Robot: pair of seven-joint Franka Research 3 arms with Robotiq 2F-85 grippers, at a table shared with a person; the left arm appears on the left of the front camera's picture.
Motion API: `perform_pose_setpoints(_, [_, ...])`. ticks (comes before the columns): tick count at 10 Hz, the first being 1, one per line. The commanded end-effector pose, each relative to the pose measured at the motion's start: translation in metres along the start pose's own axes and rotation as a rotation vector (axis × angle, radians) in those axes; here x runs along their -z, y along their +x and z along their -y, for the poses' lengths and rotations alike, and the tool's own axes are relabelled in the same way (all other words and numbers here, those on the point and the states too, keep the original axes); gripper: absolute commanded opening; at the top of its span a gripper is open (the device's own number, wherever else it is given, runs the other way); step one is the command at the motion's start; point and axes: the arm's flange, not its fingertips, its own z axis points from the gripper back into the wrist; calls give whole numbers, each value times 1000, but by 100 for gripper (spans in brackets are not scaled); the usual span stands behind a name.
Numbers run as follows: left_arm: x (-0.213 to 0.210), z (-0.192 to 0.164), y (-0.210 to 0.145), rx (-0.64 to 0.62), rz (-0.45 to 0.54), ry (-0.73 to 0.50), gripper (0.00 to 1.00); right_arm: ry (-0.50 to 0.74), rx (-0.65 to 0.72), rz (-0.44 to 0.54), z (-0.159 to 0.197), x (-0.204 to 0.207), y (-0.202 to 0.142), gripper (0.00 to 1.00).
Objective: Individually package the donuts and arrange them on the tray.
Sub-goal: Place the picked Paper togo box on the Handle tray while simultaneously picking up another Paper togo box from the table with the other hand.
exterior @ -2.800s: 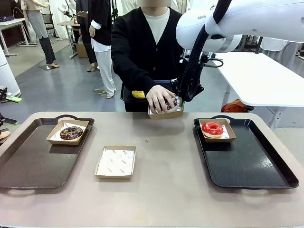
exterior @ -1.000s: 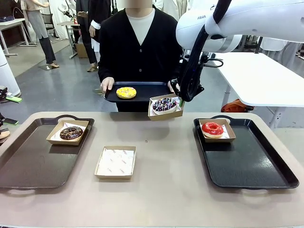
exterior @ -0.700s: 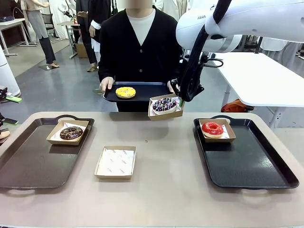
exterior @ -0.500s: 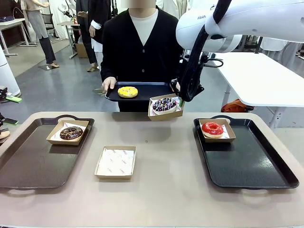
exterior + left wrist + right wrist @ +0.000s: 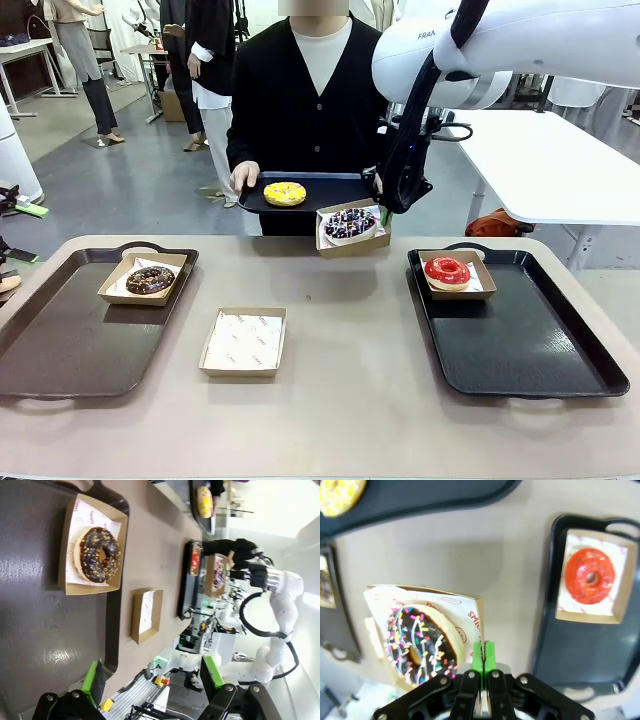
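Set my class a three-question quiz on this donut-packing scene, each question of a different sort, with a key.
1. Multiple choice: the right gripper is shut on the edge of
A) the box holding the sprinkled dark donut
B) the red donut's box
C) the empty box
2. True or false: the yellow donut lies in a box on the left tray.
3. Fill in: the red-glazed donut sits boxed on the robot's ___ tray.

Key
1. A
2. False: it lies bare on the tray that the person holds.
3. right: it is on the right tray.
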Motion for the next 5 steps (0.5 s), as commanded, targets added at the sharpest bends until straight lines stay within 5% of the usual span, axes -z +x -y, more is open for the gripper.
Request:
perform_pose_setpoints(1, [7, 45, -4, 0, 4, 147, 100, -20, -91, -14, 34, -13, -29, 2])
perform_pose_setpoints(5, [50, 134, -16, 83, 17, 419, 100, -21, -26, -10, 118, -19, -87, 2])
